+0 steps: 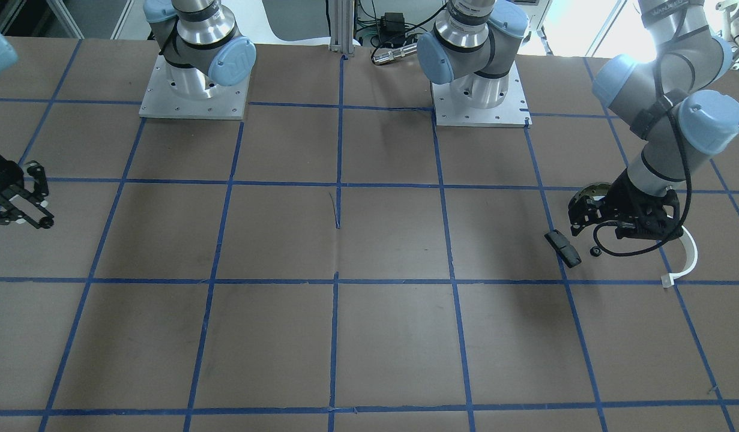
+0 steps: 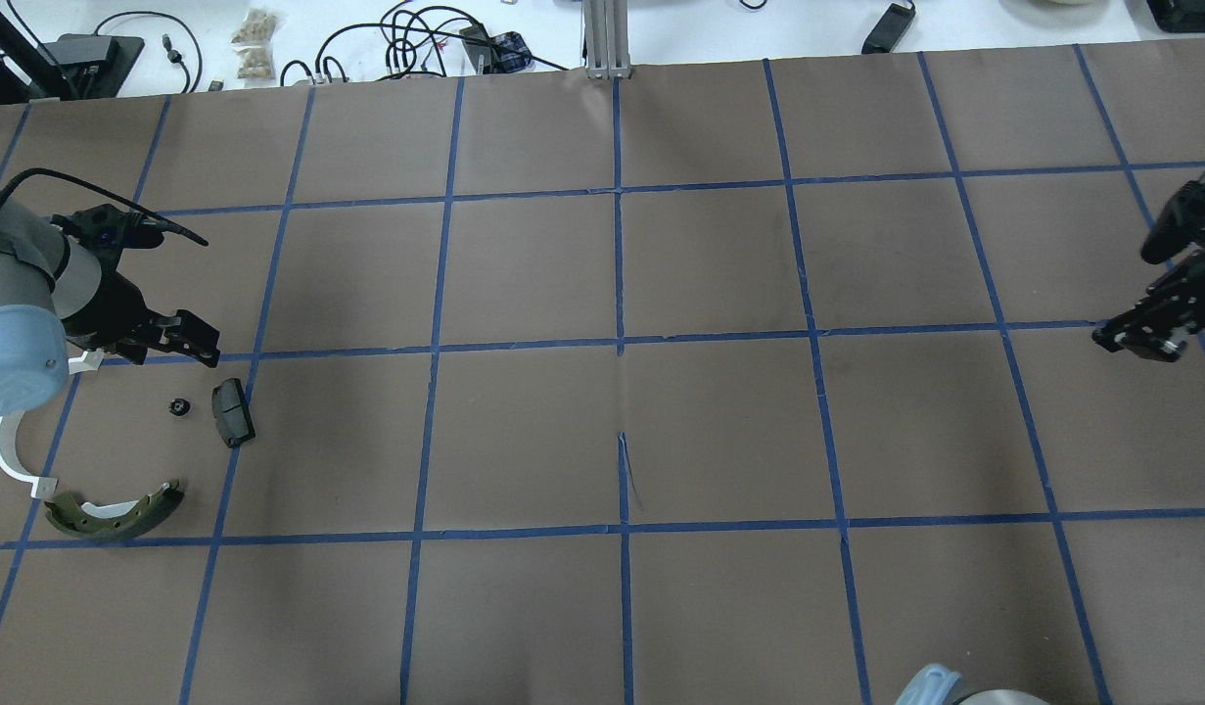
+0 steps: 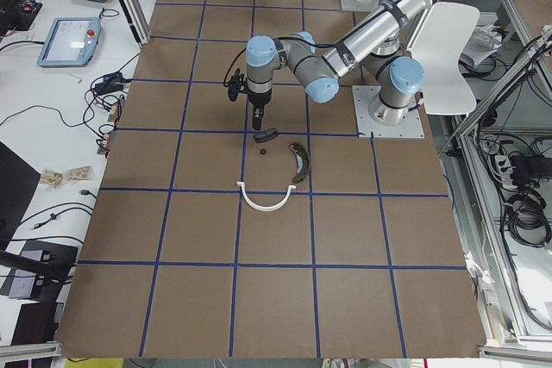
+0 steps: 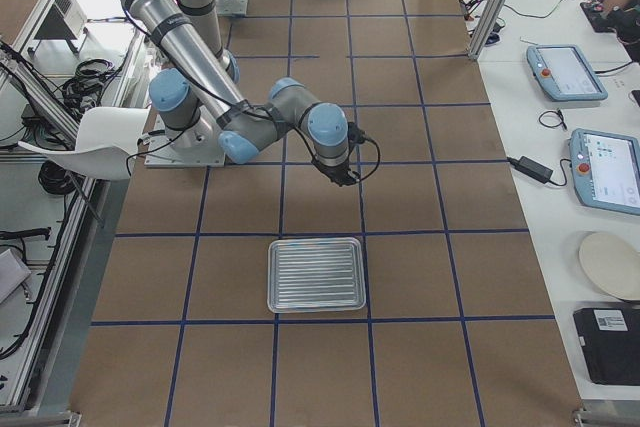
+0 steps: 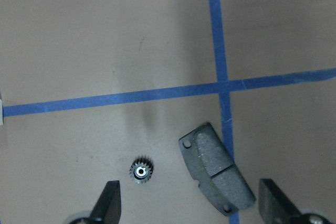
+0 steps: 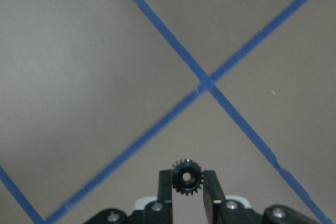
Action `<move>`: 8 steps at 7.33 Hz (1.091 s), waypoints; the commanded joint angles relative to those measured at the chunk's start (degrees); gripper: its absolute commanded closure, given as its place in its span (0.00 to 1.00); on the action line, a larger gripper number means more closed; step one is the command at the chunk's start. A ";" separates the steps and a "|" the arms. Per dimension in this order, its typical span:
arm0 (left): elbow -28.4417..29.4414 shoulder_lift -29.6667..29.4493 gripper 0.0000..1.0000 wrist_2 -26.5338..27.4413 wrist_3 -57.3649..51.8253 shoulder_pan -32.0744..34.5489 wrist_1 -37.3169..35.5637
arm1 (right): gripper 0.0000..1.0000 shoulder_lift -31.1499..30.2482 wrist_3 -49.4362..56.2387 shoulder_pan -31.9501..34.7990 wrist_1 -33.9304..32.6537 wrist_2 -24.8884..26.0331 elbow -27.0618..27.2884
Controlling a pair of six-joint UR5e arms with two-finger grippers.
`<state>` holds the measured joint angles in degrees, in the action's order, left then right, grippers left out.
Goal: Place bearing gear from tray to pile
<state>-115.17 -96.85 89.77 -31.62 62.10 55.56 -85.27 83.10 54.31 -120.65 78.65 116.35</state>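
Wrist-mounted: right gripper (image 6: 187,182) pinches a bearing gear (image 6: 185,176), clear of the tray (image 4: 316,274); left gripper (image 5: 189,188) spread wide above a second gear (image 5: 140,170), just left of the black pad (image 5: 216,171) in the pile (image 2: 113,517).

One bearing gear (image 6: 185,177), a small black toothed wheel with a round bore, is pinched by its rim between the fingers of the right tool (image 6: 187,183), above the bench (image 2: 719,421). A second gear (image 5: 140,170) lies flat in the pile (image 2: 232,411), just beside the dark oblong pad (image 5: 218,174) without touching it. The olive curved brake shoe (image 2: 117,514) and white half-ring (image 2: 10,455) are nearby, their ends just beside each other. The silvery ribbed tray (image 4: 272,275) lies flat, well apart from the pile.
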 commanded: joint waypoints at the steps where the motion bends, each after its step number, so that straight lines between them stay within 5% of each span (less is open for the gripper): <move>1: 0.64 2.27 0.08 2.75 4.98 5.46 2.53 | 0.84 -1.39 -28.32 17.15 -2.03 0.01 1.60; 6: 3.18 3.25 0.08 2.69 14.92 12.35 7.44 | 0.83 10.53 -83.79 45.92 -29.40 0.36 -0.59; 8: 4.25 3.15 0.08 2.34 16.75 12.70 9.47 | 0.83 16.25 -95.45 52.80 -29.99 2.11 -4.97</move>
<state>-111.52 -93.69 92.38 -16.23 74.51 63.77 -72.69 -4.38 102.67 -149.26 79.62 114.07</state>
